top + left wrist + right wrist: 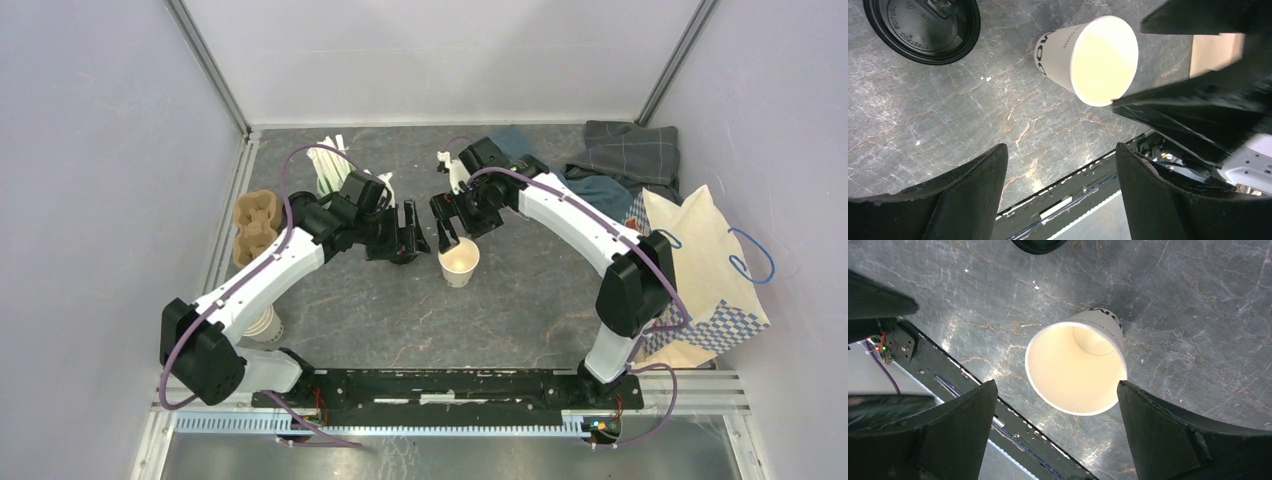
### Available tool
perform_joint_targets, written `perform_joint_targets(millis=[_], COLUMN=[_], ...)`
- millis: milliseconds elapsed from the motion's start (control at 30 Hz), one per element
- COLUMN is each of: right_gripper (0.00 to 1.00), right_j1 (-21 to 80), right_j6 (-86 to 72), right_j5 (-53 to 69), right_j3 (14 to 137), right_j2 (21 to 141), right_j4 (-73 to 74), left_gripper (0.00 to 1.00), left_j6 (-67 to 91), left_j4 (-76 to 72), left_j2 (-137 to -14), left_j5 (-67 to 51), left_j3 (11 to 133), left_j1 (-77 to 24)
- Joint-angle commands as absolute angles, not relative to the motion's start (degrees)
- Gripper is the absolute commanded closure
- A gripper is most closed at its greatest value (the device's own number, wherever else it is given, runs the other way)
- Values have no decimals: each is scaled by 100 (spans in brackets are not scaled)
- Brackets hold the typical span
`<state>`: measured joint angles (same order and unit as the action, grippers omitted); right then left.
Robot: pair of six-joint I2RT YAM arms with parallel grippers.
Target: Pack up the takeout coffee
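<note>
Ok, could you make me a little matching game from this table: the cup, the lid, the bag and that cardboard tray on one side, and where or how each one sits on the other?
Things
1. white paper cup
2. black lid
3. paper bag
4. cardboard cup carrier

Places or states
A. at the left edge of the table
B. upright in the middle, top open
C. lying flat on the surface, apart from the cup
D. on the right side, with blue handles

Pairs: 1-B, 2-C, 3-D, 4-A
</note>
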<state>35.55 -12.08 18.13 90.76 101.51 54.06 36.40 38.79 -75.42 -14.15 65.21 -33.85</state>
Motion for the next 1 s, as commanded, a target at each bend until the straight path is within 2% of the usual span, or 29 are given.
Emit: perform_joint_targets(millis=[0,100,200,300,433,667,967], right_gripper=[4,5,5,5,5,5,5], right_j1=[3507,3390,3167,2779,2309,2159,2137], right_j6=[-1319,-1318,-1302,-1289,-1149,-1045,-1147], right_j5=[1585,1491,1486,1542,1626,1565,1632], right_j3=[9284,9133,8702,8060,7521,7238,6867], right_j2=[9589,9327,8876,8326,7750,7212,6840], right_j4=[5155,5068,4863,4646,4696,4832,4741], left_gripper=[16,21,22,23,33,51,65], left_j6=[3532,3142,2549,2227,2027,2291,2426], left_j4=[3789,4100,4207,3912,3872,4100,4175], left_j2=[-7677,-7936,-8311,-8747,-9629,-10993,-11445], left_j5=[-1112,-335,628,858,832,988,1090], left_j3=[6729,6933,7248,7359,7870,8792,8791], left_j1=[-3350,-3391,-3621,-3692,-3691,-3701,-3817])
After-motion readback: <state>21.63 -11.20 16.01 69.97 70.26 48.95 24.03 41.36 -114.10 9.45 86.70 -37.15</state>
